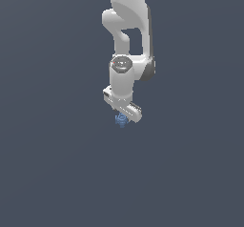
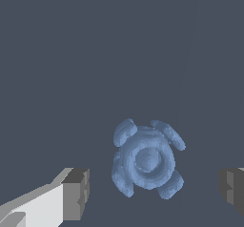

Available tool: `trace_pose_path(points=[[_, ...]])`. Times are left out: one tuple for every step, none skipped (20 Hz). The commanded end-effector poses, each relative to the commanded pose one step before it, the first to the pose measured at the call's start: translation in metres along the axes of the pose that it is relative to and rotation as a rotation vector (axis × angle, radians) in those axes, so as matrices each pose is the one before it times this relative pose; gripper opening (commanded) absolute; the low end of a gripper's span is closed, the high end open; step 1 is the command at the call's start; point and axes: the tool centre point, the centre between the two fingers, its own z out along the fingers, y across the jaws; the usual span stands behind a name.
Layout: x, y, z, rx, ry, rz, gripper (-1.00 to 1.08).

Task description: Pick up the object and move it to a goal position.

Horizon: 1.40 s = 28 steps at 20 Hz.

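The task looks to be in its early part; the object, a tiny blue knobbly thing with a ringed centre and rounded lobes, sits just below the centre of the exterior view, right under the white gripper, and does not appear to be grasped yet; I judge the approach done or nearly so, while the closing, the lift and the carry to a goal are all left; no goal marker shows in either picture.

In the wrist view the object lies in the lower middle of the frame, between the two grey fingertips; there is clear background on either side of it, so the jaws stand spread and touch nothing; whether the fingers have reached the object's height cannot be told.

The arm comes down from the top centre of the exterior view, its links stacked almost vertically; the wrist points straight down, and the hand's crossbar runs slantwise, lower toward the exterior view's right.
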Motion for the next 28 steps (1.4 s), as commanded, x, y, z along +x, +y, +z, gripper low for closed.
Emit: trace_pose_path(points=[[-0.00132, 0.00150, 0.00254, -0.00087, 0.00077, 0.03024, 1.00], [-0.00039, 0.00041, 0.00072, -0.00031, 0.00014, 0.00799, 1.00], [-0.00030, 0.00036, 0.00059, -0.00026, 0.00012, 0.00658, 1.00], [-0.00025, 0.00026, 0.00046, -0.00020, 0.00010, 0.00507, 1.00], [-0.00016, 0.00020, 0.00033, -0.00014, 0.00007, 0.00365, 1.00], [-0.00010, 0.00012, 0.00020, -0.00009, 0.00004, 0.00218, 1.00], [-0.00005, 0.00002, 0.00006, -0.00003, 0.00001, 0.00069, 1.00], [0.00011, -0.00020, -0.00027, -0.00005, -0.00032, -0.00472, 1.00], [-0.00002, -0.00001, 0.00034, 0.00000, 0.00000, 0.00000, 1.00], [-0.00006, -0.00002, 0.00101, 0.00000, 0.00000, 0.00000, 1.00], [-0.00011, -0.00003, 0.00167, 0.00000, 0.00000, 0.00000, 1.00], [0.00011, 0.00025, 0.00232, -0.00001, 0.00004, 0.00069, 1.00], [-0.00020, -0.00004, 0.00299, 0.00000, 0.00000, 0.00000, 1.00], [0.00002, 0.00024, 0.00362, -0.00002, 0.00005, 0.00069, 1.00], [-0.00029, -0.00004, 0.00427, 0.00000, 0.00000, 0.00000, 1.00], [0.00004, 0.00035, 0.00486, -0.00004, 0.00008, 0.00097, 1.00], [-0.00010, 0.00022, 0.00544, -0.00003, 0.00006, 0.00069, 1.00], [-0.00032, -0.00008, 0.00527, 0.00000, 0.00000, 0.00000, 1.00], [0.00013, 0.00029, 0.00459, -0.00002, 0.00007, 0.00097, 1.00], [-0.00015, -0.00014, 0.00393, 0.00000, 0.00000, 0.00000, 1.00], [0.00020, 0.00011, 0.00323, 0.00004, 0.00002, 0.00069, 1.00], [0.00001, -0.00020, 0.00258, 0.00000, 0.00000, 0.00000, 1.00], [0.00007, -0.00021, 0.00194, 0.00000, 0.00000, 0.00000, 1.00], [0.00010, -0.00019, 0.00134, 0.00000, 0.00000, 0.00000, 1.00], [0.00008, -0.00013, 0.00077, 0.00000, 0.00000, 0.00000, 1.00], [0.00003, -0.00005, 0.00025, 0.00000, 0.00000, 0.00000, 1.00], [0.00000, 0.00000, 0.00000, 0.00000, 0.00000, 0.00000, -1.00], [0.00000, 0.00000, 0.00000, 0.00000, 0.00000, 0.00000, -1.00]])
